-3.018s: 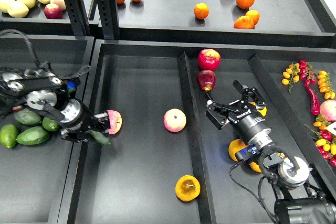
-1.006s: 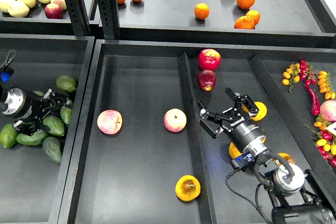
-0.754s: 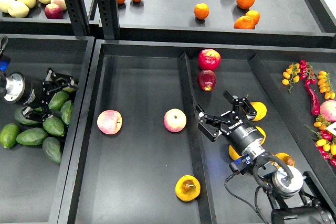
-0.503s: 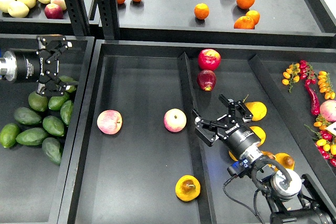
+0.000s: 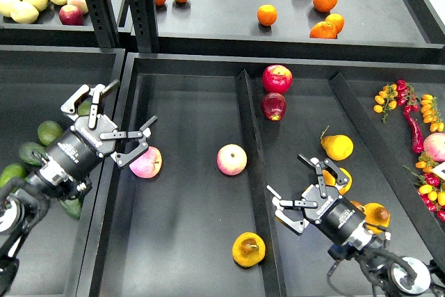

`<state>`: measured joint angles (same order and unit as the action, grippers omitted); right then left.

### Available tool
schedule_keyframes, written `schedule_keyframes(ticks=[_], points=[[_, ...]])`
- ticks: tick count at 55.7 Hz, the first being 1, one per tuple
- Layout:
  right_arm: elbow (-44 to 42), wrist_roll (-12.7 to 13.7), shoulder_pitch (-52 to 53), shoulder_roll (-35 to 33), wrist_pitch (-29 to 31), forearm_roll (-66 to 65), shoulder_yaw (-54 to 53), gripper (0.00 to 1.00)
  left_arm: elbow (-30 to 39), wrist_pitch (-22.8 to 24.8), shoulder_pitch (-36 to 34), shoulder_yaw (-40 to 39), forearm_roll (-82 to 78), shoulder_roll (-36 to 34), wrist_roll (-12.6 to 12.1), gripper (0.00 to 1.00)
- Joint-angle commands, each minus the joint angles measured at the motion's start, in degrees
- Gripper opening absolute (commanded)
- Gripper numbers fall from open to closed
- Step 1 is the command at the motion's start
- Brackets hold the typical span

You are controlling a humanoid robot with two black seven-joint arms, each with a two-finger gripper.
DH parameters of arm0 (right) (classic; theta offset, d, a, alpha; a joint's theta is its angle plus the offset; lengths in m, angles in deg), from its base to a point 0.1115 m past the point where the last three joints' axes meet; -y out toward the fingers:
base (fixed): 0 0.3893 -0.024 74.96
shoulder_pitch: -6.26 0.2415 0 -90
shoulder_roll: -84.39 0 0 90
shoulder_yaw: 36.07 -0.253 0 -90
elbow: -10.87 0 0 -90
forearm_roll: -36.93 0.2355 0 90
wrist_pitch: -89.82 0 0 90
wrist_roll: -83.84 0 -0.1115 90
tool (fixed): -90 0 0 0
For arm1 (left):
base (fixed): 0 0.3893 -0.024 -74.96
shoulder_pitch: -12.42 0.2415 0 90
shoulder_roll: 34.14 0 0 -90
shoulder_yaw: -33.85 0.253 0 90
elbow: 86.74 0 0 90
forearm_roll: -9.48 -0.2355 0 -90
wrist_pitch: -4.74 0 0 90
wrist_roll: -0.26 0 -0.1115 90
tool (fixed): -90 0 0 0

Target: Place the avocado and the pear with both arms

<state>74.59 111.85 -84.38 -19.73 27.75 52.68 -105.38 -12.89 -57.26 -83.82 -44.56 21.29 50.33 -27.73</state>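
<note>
Left gripper point(image 5: 111, 122) open, empty, over the wall between the left bin and the centre tray point(image 5: 188, 255), just above a pink apple point(image 5: 145, 163). Avocados point(image 5: 49, 132) lie in the left bin, partly hidden under the arm; none held. Right gripper point(image 5: 302, 189) open, empty, just right of the centre divider, jaws spread toward the divider. Nearest pear point(image 5: 337, 147) sits free; others are behind the wrist. A pear point(image 5: 248, 249) already lies in the centre tray. Judgement: neither fruit is grasped.

Bright, even overhead light; soft shadows, sharp focus, no glare.
</note>
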Motion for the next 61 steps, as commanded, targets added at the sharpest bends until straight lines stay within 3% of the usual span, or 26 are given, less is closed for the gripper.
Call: schedule_keyframes(ticks=[1, 16, 26, 40, 61], points=[[-0.09, -0.01, -0.24, -4.50, 0.07, -0.37, 1.89, 1.00, 0.68, 0.00, 5.62, -2.98, 0.05, 4.47, -0.01, 0.99], [-0.44, -0.01, 0.99, -11.63, 0.07, -7.31, 8.56, 1.00, 2.52, 0.00, 13.01, -4.83, 0.05, 5.53, -0.01, 0.99], [-4.04, -0.01, 4.07, -12.86, 0.07, -17.50, 14.02, 1.00, 3.23, 0.00, 13.63, -4.74, 0.05, 5.53, -0.01, 0.99], [-10.89, -0.01, 9.86, -9.35, 0.07, -24.63, 22.01, 1.00, 4.11, 0.00, 14.33, -4.39, -1.09, 5.53, -0.01, 0.99], [-19.68, -0.01, 14.61, 0.32, 0.07, -24.72, 22.90, 1.00, 4.46, 0.00, 15.21, -4.30, -2.49, 5.53, -0.01, 0.99]])
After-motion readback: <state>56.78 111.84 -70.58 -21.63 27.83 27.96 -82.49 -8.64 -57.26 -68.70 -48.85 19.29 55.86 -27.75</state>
